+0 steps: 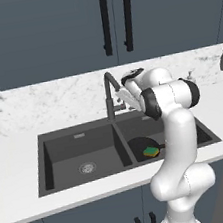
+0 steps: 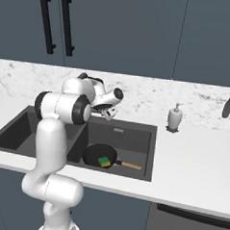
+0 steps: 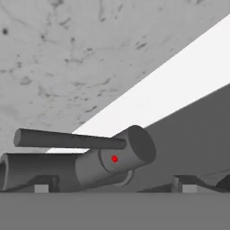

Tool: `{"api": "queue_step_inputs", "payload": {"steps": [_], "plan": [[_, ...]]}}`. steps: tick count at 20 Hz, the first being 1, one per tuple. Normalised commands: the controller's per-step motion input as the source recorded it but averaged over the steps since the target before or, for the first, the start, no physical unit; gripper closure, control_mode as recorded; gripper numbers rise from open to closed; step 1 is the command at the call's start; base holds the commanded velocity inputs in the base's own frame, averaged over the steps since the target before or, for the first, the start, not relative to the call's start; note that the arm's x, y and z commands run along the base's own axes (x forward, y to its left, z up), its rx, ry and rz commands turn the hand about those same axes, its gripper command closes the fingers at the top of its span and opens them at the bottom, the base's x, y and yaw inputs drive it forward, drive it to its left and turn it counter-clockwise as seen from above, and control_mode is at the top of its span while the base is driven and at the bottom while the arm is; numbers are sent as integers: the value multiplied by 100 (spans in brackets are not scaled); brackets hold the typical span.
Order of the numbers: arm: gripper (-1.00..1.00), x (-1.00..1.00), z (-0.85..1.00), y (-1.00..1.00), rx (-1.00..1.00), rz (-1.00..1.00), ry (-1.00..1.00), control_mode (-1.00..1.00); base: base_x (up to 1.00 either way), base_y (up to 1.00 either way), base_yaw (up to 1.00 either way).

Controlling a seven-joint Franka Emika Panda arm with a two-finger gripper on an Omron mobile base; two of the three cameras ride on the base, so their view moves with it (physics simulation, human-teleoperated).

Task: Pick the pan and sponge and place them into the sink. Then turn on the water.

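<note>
Two of the task's things are already lying in the sink (image 2: 133, 159): the pan (image 2: 96, 154) is sitting flat in the right basin and the sponge (image 2: 104, 161) is resting on it, so what is remaining looks to be the water. Going from largest down, dark cabinets are hanging above a marbled backsplash and a pale tabletop (image 2: 196, 165), which is carrying a white soap dispenser (image 2: 174, 116) well clear of the work.

The faucet (image 1: 110, 97) is rising behind the divider, a tall rigid gooseneck that is unlikely to be giving under a push. Its side lever (image 3: 67, 138) is showing in the hand view as a thin, smooth dark rod sticking out of the round body (image 3: 117, 157). It is probably light to swing but slippery, so pressing near its free end should be giving the most leverage.

The end effector (image 3: 114, 188) is hovering just beside the faucet body with its jaws standing wide apart, holding nothing.
</note>
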Motion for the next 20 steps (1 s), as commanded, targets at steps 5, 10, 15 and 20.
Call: {"api": "queue_step_inputs", "payload": {"steps": [5, 10, 15, 20], "plan": [[-100, 30, -15, 0, 0, 0, 0, -100, 0, 0, 0], [-100, 27, -21, 0, 0, 0, 0, -100, 0, 0, 0], [-100, 15, -11, 0, 0, 0, 0, -100, 0, 0, 0], [100, 1, -16, 0, 0, 0, 0, -100, 0, 0, 0]]}}
